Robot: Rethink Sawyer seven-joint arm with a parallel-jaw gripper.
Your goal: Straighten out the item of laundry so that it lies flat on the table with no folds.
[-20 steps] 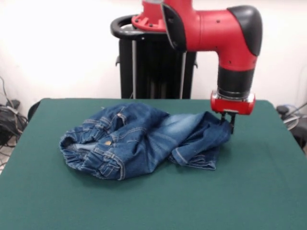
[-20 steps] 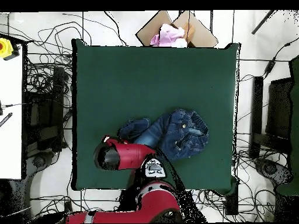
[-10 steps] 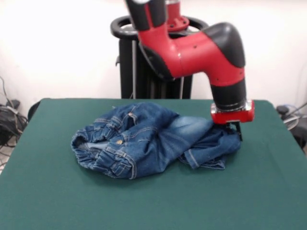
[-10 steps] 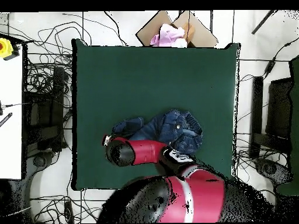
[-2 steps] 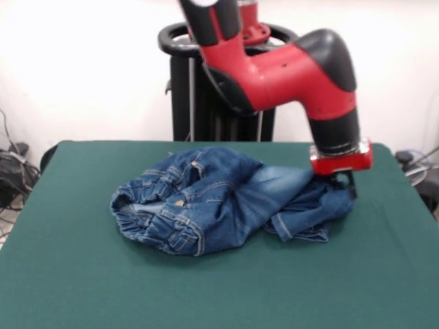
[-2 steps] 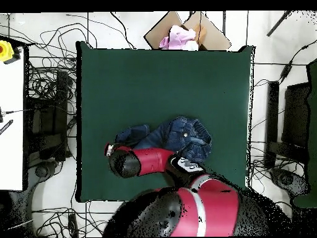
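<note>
The jeans (image 5: 226, 205) lay bunched in a heap on the table (image 5: 82, 288), toward the middle in the front view and, from overhead (image 6: 176, 137), in the half of the green surface nearer the robot's base. The elastic waistband end was rolled up thick on one side of the heap; the legs were doubled under and over each other on the other side, with one pale-stitched hem turned up at the edge.

I judged the denim soft but fairly heavy for its size: it would drape and drag rather than slide freely on the felt, and a pull at one end would likely haul the whole heap along. The best holds looked to me like a leg hem or the waistband corner, where the cloth is doubled and firm.

My gripper (image 5: 343, 184) was low at the leg end, right down at the cloth. I could not tell whether it was clamped on the denim or merely touching it; the wrist hid it in the overhead view.
</note>
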